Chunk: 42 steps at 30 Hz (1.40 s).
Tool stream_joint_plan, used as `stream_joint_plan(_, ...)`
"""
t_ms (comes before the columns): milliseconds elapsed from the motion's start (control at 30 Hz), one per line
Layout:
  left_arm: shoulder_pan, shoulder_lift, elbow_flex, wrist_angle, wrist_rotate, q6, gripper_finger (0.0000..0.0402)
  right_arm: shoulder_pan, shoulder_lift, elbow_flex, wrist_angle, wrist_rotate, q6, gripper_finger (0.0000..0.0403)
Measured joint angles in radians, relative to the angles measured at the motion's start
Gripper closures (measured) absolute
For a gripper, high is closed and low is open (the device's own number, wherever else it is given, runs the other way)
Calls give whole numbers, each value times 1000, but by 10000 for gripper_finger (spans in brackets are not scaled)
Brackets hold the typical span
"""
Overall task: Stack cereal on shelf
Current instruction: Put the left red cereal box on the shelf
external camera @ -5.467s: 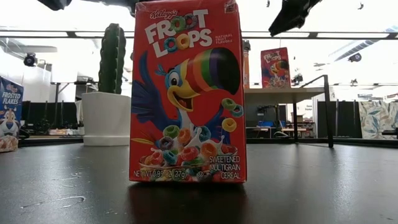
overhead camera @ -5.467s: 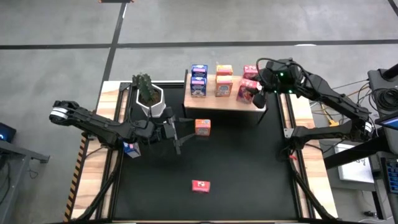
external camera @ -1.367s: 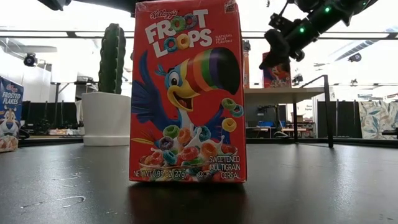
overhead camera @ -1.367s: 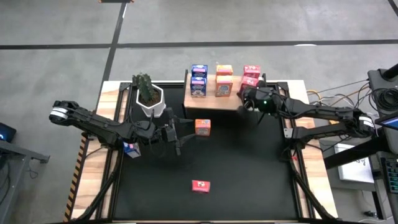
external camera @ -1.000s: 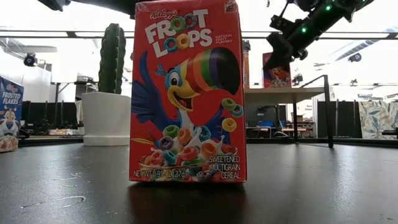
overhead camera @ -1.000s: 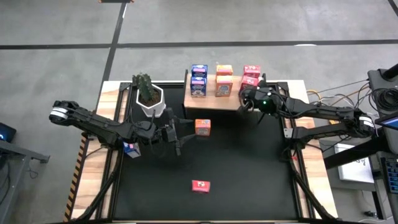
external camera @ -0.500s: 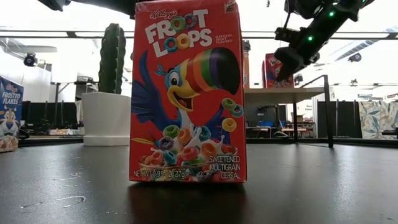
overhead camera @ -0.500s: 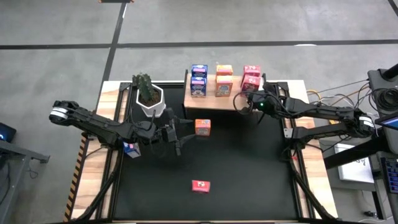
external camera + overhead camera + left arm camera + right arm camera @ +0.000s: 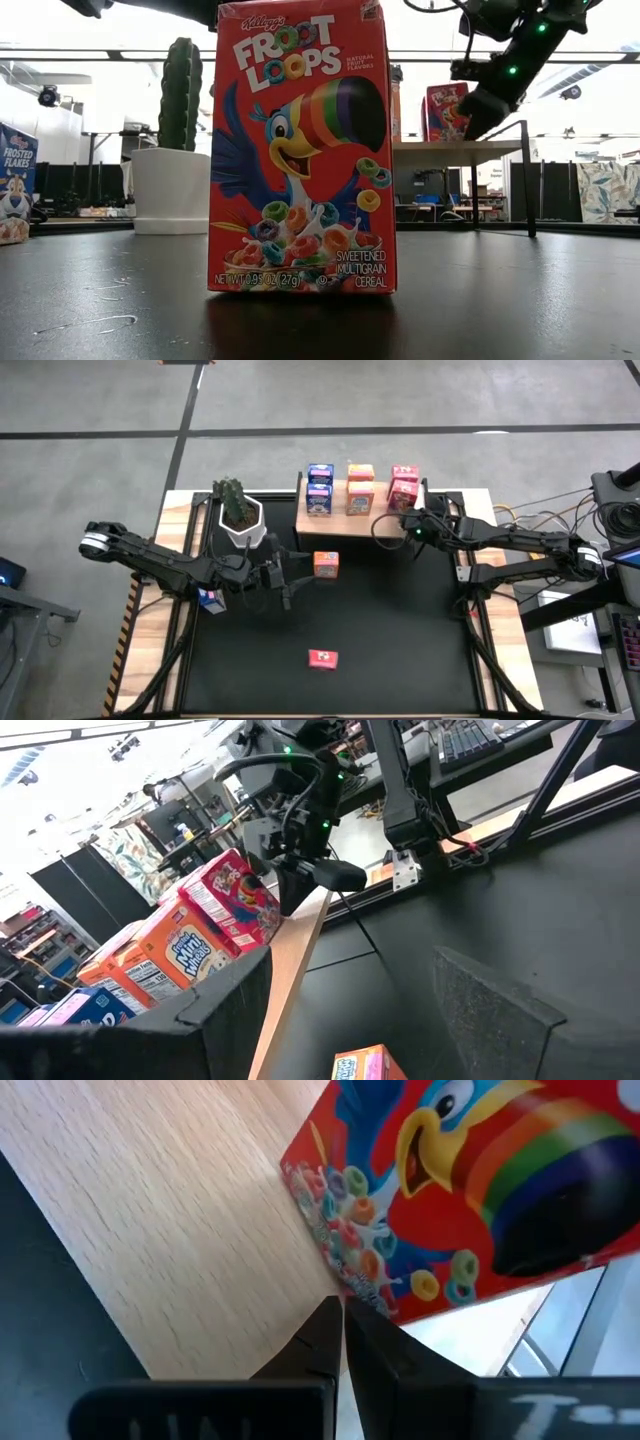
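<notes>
The wooden shelf [image 9: 340, 520] at the far side carries blue [image 9: 320, 488], orange [image 9: 360, 488] and red [image 9: 403, 488] cereal boxes, standing on their bases. My right gripper [image 9: 340, 1312] is shut, slanting down at the red box's [image 9: 470, 1190] lower near corner. My left gripper [image 9: 290, 575] hangs open and level over the mat, the loose orange box [image 9: 365, 1065] just beyond its fingertips. Another red box [image 9: 300, 150] stands upright near the front edge. A blue box [image 9: 210, 598] lies under the left arm. My right gripper's shut fingertips [image 9: 325, 1320] stand at the red box's lower edge [image 9: 350, 1292], just over the shelf board. They come from the table's near right side, slanting down. I cannot tell whether they touch the box.
A white pot with a cactus [image 9: 238, 510] stands left of the shelf. The black mat [image 9: 400, 630] covers the table's middle, with wooden strips and black frame rails [image 9: 470, 610] along both sides. Cables trail off the right arm [image 9: 520, 540].
My right gripper has tipped its shut fingers downward and sunk a little beside the red box at the shelf's right end. In the low view it now stands to the right of that box, which shows in full.
</notes>
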Motion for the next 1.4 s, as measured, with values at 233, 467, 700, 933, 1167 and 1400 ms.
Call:
stream_joint_plan(233, 0, 0, 0, 0, 0, 0, 146, 0, 0, 0, 3, 37, -40, 394)
stream_joint_plan(467, 0, 0, 0, 0, 0, 0, 146, 0, -2, 0, -20, 16, -92, 394)
stream_joint_plan(700, 0, 0, 0, -1, 0, 0, 146, -5, 7, -1, -12, 7, -80, 394)
stream_joint_plan(933, 0, 0, 0, -1, 0, 3, 146, -35, 7, -1, 20, 26, -106, 394)
stream_joint_plan(1167, 0, 0, 0, -1, 0, 5, 146, -41, 6, -1, 12, -18, -69, 394)
stream_joint_plan(1400, 0, 0, 0, -5, 0, 5, 146, -11, 6, -5, 60, -153, 37, 394)
